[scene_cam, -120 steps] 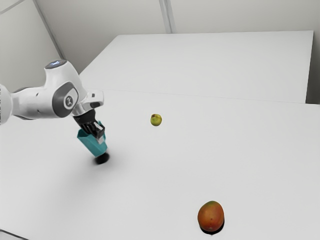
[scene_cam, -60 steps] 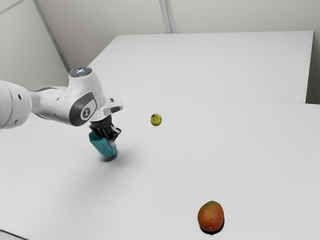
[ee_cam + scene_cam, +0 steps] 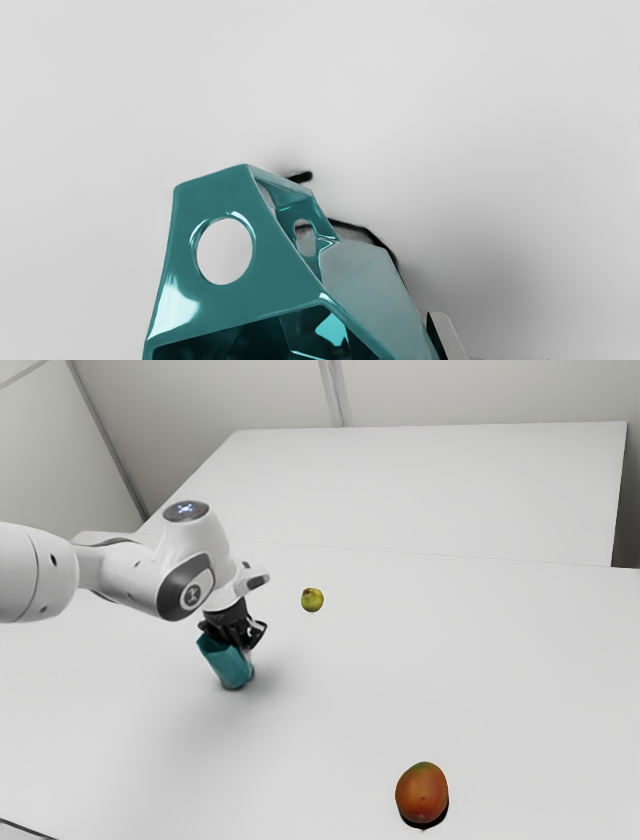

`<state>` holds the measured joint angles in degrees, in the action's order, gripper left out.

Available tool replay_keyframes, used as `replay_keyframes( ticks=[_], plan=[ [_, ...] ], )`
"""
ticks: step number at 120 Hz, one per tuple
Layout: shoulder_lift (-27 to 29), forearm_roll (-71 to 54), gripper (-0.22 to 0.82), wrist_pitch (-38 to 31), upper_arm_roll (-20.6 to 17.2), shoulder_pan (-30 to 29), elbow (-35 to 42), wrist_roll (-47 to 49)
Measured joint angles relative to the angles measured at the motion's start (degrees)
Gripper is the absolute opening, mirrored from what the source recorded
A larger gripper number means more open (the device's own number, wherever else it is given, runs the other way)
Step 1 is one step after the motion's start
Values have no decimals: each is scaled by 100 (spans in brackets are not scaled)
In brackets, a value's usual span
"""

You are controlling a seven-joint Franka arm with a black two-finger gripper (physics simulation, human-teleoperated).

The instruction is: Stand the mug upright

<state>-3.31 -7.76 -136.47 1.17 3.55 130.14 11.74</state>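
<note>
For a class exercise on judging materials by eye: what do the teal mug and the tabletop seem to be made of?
Mug: glossy, probably glazed ceramic, though hard plastic is possible; the sign is its crisp, bright highlights.

Tabletop: smooth and matte, perhaps painted board or laminate; it shows soft shading and no visible grain.

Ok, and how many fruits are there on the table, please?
2. The green one lies farther back than the mug, toward the exterior view's right; the orange one is near that view's bottom edge. The arm may hide another.
</note>
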Motion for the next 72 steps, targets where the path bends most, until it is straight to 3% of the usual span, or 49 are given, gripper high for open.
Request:
replay_keyframes(
  ticks=[72],
  plan=[
    [11, -1, -17, -34, -198, 373, 39, 788]
  ],
)
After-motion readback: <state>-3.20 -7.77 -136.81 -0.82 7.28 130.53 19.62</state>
